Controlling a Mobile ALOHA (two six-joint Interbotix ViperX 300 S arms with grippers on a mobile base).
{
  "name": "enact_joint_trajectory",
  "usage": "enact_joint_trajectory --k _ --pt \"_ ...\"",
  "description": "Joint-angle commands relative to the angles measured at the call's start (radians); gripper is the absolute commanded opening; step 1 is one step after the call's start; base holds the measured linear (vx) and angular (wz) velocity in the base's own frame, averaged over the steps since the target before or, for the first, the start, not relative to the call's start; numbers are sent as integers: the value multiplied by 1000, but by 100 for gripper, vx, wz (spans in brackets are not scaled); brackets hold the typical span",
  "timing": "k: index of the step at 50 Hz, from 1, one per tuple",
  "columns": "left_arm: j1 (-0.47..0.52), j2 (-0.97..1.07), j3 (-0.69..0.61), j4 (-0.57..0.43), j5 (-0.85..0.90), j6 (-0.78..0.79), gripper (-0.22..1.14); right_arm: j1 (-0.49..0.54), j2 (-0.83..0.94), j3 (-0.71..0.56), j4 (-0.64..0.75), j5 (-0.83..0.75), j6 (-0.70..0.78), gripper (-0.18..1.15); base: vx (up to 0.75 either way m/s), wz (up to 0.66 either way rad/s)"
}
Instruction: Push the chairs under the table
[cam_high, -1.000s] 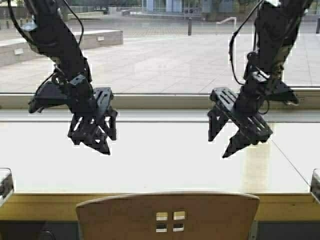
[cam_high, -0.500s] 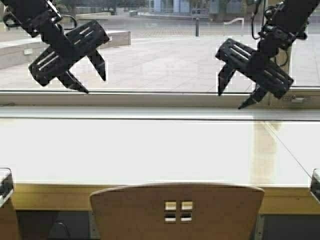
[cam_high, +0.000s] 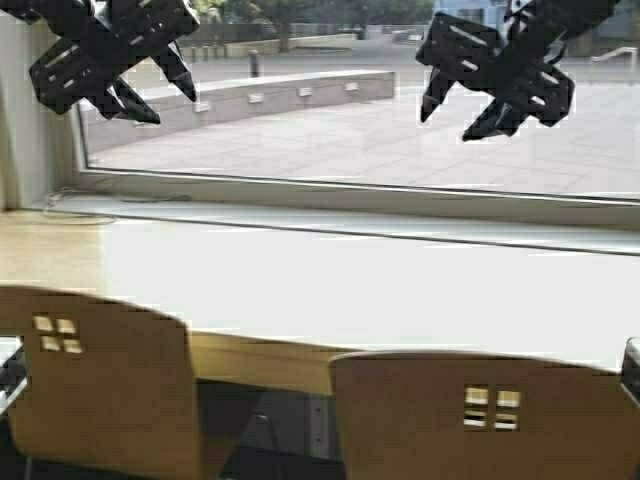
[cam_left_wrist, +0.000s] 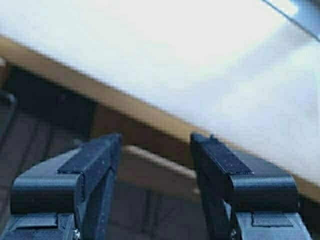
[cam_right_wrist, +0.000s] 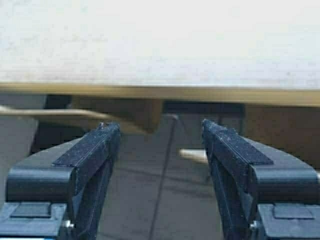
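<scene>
Two chairs show in the high view, nearest the robot and well below both end effectors: one chair (cam_high: 100, 385) low on the left, its backrest turned at an angle and carrying four small square cutouts, and a second chair (cam_high: 480, 415) low on the right, below the right end effector, its backrest facing the camera with four cutouts of its own. Both backrests stand close against the light wood front edge of the surface (cam_high: 350, 290), and the seats are mostly hidden from view, so how far each chair reaches under it cannot be told. One long pale, glossy surface runs across the view beyond the chairs, between them and the window sill, well beneath both end effectors. Above it, two end effectors hang high in front of the window. The left end effector (cam_high: 150, 85) sits at the upper left with its two fingers spread apart and holding nothing; its wrist view shows the two dark pads (cam_left_wrist: 90, 157) parted, with the surface's edge and a tan chair back beyond the gap. The right end effector (cam_high: 460, 105) sits at the upper right, also spread wide and empty; its wrist view shows its pads (cam_right_wrist: 87, 145) parted over the surface's wooden edge. Farthest off, behind both end effectors, one wide window (cam_high: 330, 140) looks onto a paved plaza with a low curved wall (cam_high: 290, 95).
</scene>
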Motion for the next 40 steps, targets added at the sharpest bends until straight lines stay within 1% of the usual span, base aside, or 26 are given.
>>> enact_joint_trajectory --k 1,7,21,28,36,40 --pt "0 0 -21 0 -21 0 80 8 -18 -14 -21 -11 -5 87 -17 62" --pt "0 18 -23 0 -37 2 80 15 -9 -18 -49 -11 -3 87 -18 63" --pt "0 64 -12 5 -54 9 80 52 -6 -26 -52 -25 -2 87 -24 59" --pt "-2 69 6 0 -46 -2 80 64 -8 -17 -54 -31 -3 87 -26 37" --pt "-37 67 20 -5 -43 -12 80 74 -9 -3 -51 -21 2 87 -26 31" --pt "-38 61 15 -5 -43 -17 80 78 -17 -6 -44 -8 3 87 -30 28"
